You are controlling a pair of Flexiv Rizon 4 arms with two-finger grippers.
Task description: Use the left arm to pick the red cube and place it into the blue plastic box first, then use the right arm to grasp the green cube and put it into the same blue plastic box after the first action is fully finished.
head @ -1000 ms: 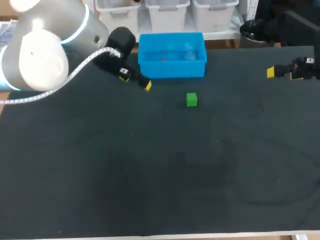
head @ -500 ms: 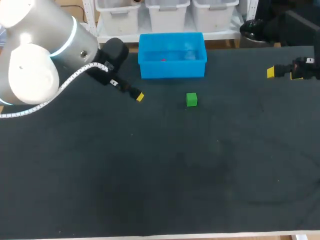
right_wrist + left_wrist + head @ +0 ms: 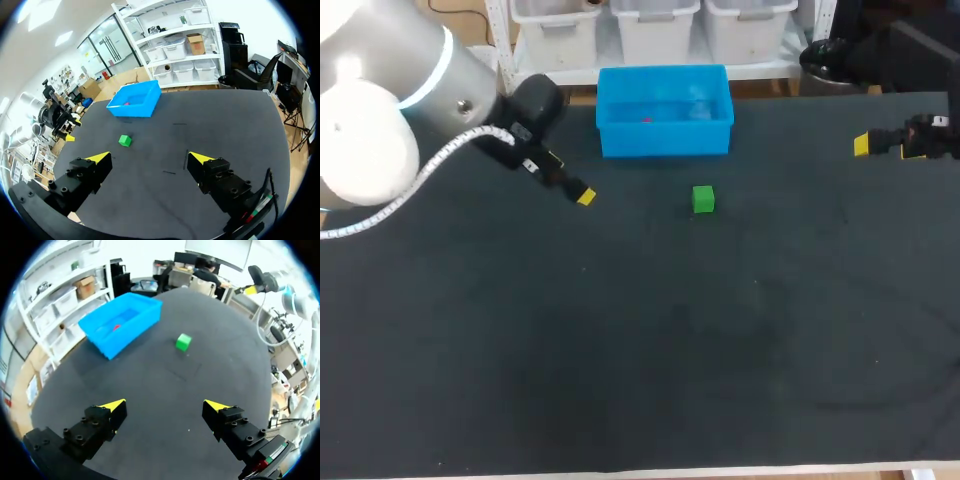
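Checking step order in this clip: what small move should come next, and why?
Probably start the right gripper toward the small green cube. The small red cube already lies in the blue plastic box, the left gripper is open, empty and clear of the box, and the right gripper is open.

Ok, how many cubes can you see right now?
2. The red cube lies inside the blue box; the green cube sits on the table in front of it. None looks hidden.

Dark-topped table (image 3: 620, 350) (pale front edge)
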